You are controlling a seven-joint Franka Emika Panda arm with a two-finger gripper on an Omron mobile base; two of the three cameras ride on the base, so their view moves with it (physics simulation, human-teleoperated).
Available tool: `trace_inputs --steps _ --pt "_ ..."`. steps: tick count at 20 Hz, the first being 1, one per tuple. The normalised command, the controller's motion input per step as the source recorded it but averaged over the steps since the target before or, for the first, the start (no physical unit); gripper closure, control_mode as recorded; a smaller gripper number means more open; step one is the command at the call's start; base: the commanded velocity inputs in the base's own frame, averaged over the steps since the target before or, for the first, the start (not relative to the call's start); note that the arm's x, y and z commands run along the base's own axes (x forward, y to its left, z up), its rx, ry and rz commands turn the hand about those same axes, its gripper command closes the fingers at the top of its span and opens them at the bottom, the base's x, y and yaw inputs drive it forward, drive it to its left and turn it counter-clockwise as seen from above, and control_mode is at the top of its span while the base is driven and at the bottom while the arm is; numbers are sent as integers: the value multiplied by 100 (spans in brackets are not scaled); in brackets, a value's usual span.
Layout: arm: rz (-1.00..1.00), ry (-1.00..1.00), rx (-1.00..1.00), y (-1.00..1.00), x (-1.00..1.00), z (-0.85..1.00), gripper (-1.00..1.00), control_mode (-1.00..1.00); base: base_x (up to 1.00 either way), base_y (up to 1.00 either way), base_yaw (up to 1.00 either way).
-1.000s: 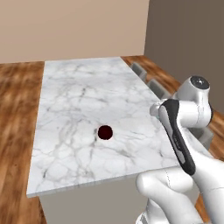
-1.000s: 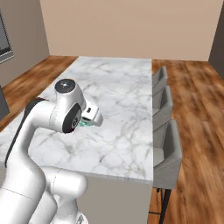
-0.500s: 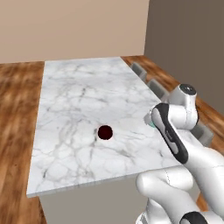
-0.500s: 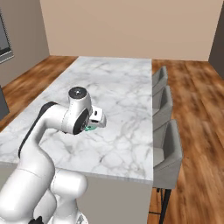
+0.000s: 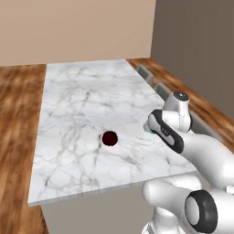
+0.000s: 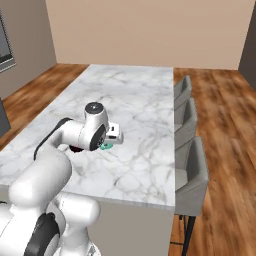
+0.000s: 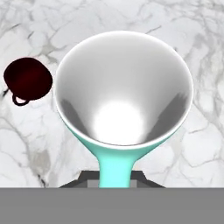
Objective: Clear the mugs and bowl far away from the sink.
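In the left base view, wooden floor (image 5: 18,119) borders the left side of a long white marble desk (image 5: 87,100). On the near half of the desk stands the dark maroon mug (image 5: 109,138), alone on the stone. To its right, the white arm bends over the desk's right edge, with a sliver of teal showing at the wrist.

In the right base view, the maroon mug is mostly hidden behind the arm's wrist. Just right of the wrist, the end effector (image 6: 107,145) is closed tightly on the teal mug (image 6: 105,146), which hangs over the near part of the desk; whether it touches the stone cannot be told. Further right, three grey chairs (image 6: 187,130) line the desk's right edge, with wooden floor beyond.

In the hand view, the maroon mug (image 7: 27,79) sits at the left on the marble, its small handle at its lower left. Beside it, the teal mug (image 7: 124,92) shows its white inside, its teal handle running down into the end effector's grip.
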Motion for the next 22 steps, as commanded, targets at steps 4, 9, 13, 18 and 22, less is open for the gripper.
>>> trace_inputs --steps 4,9,13,18,22 --pt "0 0 -9 2 47 -27 100 -100 0 0 0" --pt "0 8 -5 0 40 -23 100 -100 0 0 0" --pt "2 12 1 0 35 -28 100 -100 0 0 0" --pt "2 11 1 0 33 -29 100 -100 0 0 0" --pt "3 0 0 0 28 -37 100 -100 0 0 0"
